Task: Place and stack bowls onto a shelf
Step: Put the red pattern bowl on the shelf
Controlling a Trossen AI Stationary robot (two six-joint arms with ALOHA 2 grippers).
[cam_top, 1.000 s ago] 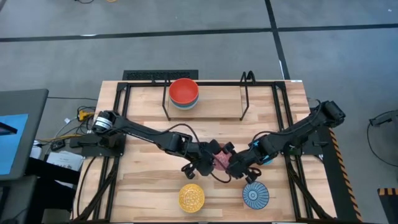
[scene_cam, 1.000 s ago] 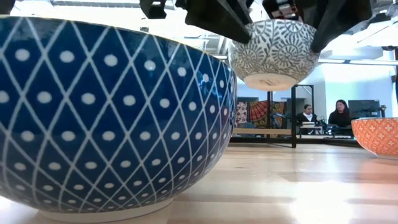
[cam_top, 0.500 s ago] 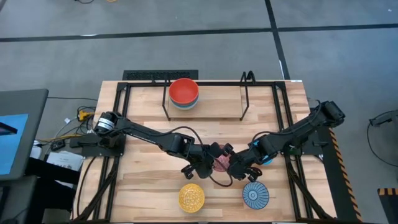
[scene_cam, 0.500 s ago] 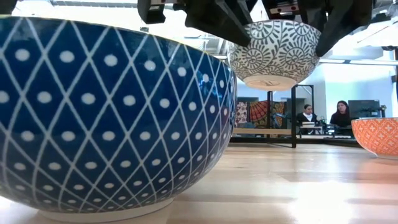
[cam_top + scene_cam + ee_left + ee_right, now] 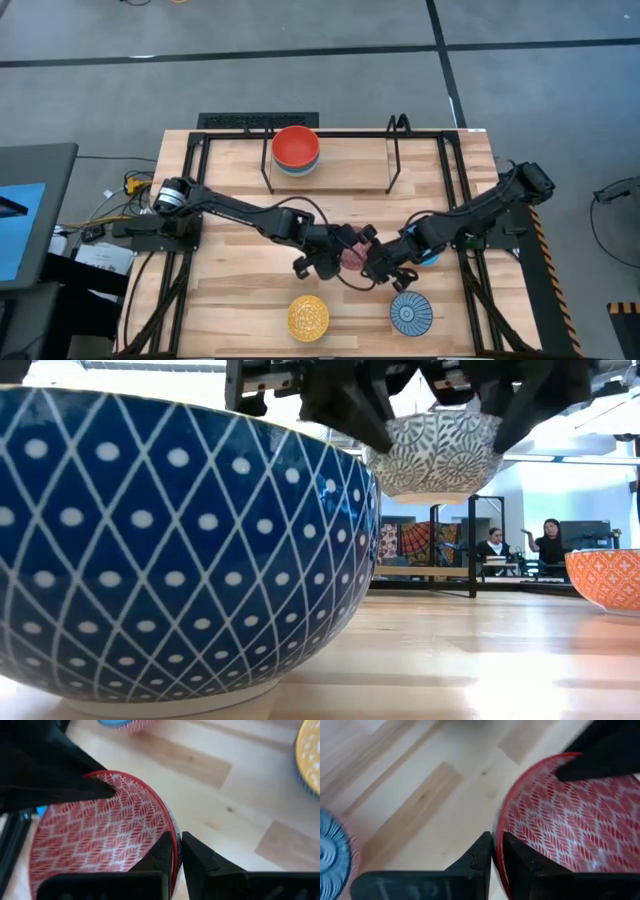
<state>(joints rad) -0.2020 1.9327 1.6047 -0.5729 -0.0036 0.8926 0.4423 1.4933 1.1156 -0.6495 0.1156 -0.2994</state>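
Both grippers meet at mid-table on one bowl, the red-pink bowl [image 5: 352, 257], held in the air clear of the tabletop [image 5: 240, 290]; low view shows its grey-patterned outside and foot well above the wood.

Left gripper [image 5: 177, 851]: fingers pinched shut on the bowl's rim, one inside, one outside. Right gripper [image 5: 496, 851]: fingers straddle the opposite rim, close together; whether they grip or are letting go I cannot tell. Reads as a handover between arms, probably because the shelf stack sits on the left arm's side. Two rim pinches across from each other keep the bowl level while the weight passes.

Nearer the front edge, still on the table: yellow bowl [image 5: 308, 316] and blue-white bowl [image 5: 409, 313], well apart, both waiting their turn. The yellow one fills the low view's foreground.

Far edge: shelf [image 5: 330, 150], light board with black wire uprights. On it a stack with the red bowl [image 5: 295, 147] on top and a light blue rim showing beneath. Space is free beside it.

Surface: pale butcher-block, black frame around it. Floor beyond is grey. In the low view the room behind shows a bright window area, a patterned hanging, and two people seated at a desk, far off.
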